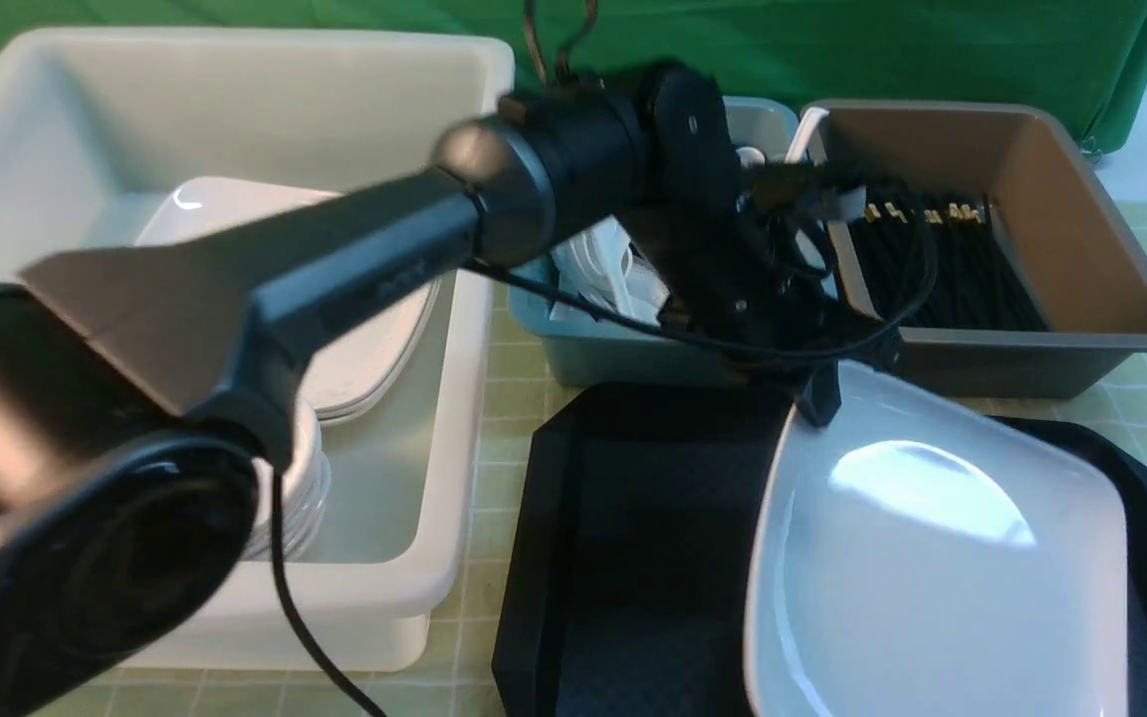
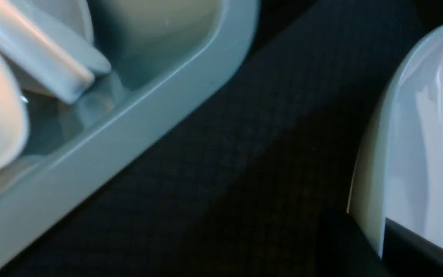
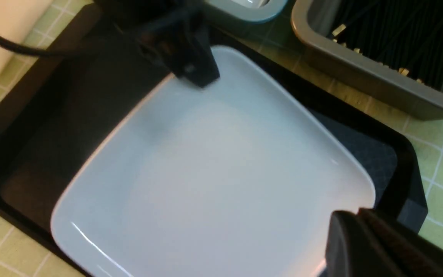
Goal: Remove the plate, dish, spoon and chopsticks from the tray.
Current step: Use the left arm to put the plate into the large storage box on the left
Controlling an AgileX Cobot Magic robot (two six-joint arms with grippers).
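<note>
The large white plate (image 1: 932, 558) is held tilted over the black tray (image 1: 633, 518). My left gripper (image 1: 817, 398) is shut on the plate's far corner. In the left wrist view the plate's rim (image 2: 375, 192) sits between the dark fingers over the tray (image 2: 225, 173). My right gripper (image 3: 354, 215) is shut on nothing, above the near right corner of the plate (image 3: 214, 173); the left gripper (image 3: 194, 73) shows at the opposite corner. The right gripper is outside the front view. No spoon, chopsticks or small dish shows on the bare part of the tray (image 3: 71, 115).
A white tub (image 1: 454, 299) at the left holds stacked plates (image 1: 374, 349) and small dishes (image 1: 300, 498). A teal tub (image 1: 623, 354) behind the tray holds white spoons (image 2: 44, 73). A brown tub (image 1: 1111, 259) at the back right holds black chopsticks (image 1: 942, 269).
</note>
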